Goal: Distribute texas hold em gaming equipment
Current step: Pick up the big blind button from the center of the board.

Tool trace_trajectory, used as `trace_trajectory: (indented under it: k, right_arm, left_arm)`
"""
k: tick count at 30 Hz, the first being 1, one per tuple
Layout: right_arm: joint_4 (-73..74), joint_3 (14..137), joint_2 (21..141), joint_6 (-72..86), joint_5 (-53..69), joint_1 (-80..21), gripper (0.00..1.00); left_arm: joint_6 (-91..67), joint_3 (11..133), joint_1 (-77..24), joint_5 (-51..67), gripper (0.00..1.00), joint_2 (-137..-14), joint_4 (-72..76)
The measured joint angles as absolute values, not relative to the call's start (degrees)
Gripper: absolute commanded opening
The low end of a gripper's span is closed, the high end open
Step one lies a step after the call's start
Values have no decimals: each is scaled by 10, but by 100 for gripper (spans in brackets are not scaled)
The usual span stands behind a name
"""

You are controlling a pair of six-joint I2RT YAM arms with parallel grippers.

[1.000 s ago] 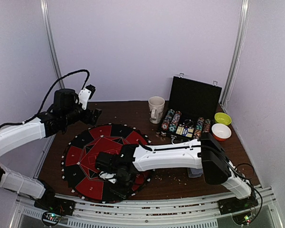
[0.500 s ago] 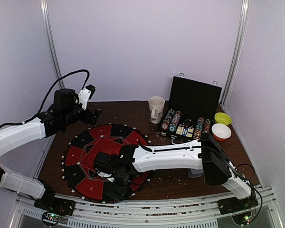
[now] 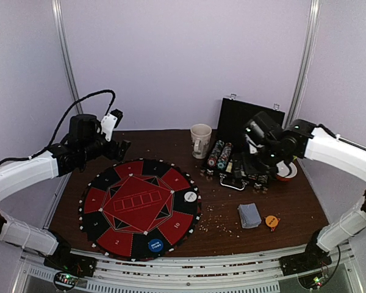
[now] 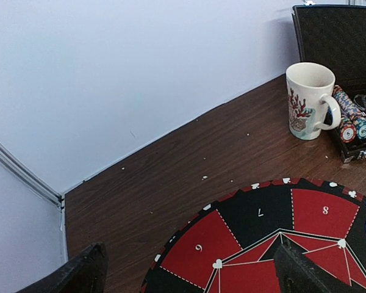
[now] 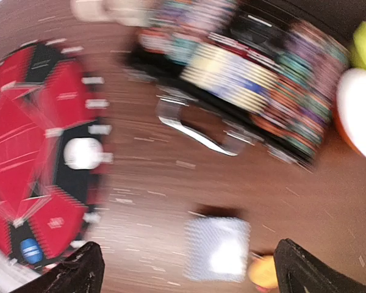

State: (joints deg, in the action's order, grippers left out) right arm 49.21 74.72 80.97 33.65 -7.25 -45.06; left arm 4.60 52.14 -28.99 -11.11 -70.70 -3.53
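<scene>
Left gripper point(image 4: 189, 282): held above the table point(image 3: 296, 201) at the far left of the round red-and-black poker mat point(image 3: 137, 207). Its fingers point(image 4: 79, 274) are seen spread wide in the left wrist view, and nothing is held between them.

Right gripper point(image 5: 189, 276): raised over the open black case point(image 3: 249, 131) at the far right of the table. The right wrist view is blurred by motion, but the two fingers point(image 5: 311, 274) are seen set wide apart with nothing gripped.

Task equipment is located as follows.
- A white dealer button point(image 3: 190, 196) is laid flat on a black segment at the right edge of the mat.
- A blue button disc point(image 3: 155, 245) is laid flat on the near edge of the mat.
- A deck of playing cards point(image 3: 250, 215), grey-blue backs up, is placed on bare table to the right of the mat.
- An orange button disc point(image 3: 271, 221) is seen just beside the deck, on its right; whether the two touch cannot be determined.
- Striped-edge poker chips point(image 3: 219, 155) are stored in rows inside the case.

Other items: a cream mug point(image 3: 200, 140) stands upright just left of the case. A yellow-green bowl point(image 3: 286, 152) and an orange bowl point(image 3: 287, 172) are set to the right of the case, and the orange bowl is partly hidden by the right arm. Small crumbs are scattered over the table.
</scene>
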Motion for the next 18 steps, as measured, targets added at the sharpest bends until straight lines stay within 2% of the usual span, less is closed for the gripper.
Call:
trace_trajectory:
  k: [5, 8, 13, 18]
  right_arm:
    - [536, 558, 674, 398, -76, -321, 93]
    - [535, 473, 635, 421, -53, -282, 88]
    - [490, 392, 637, 449, -5, -275, 84]
    - [443, 379, 671, 454, 18, -275, 81]
  left_arm:
    - [46, 521, -290, -107, 98, -707, -36]
    - [46, 521, -290, -103, 98, -707, -36]
    - [46, 521, -290, -100, 98, -707, -36]
    - [46, 521, -290, -85, 98, -707, -36]
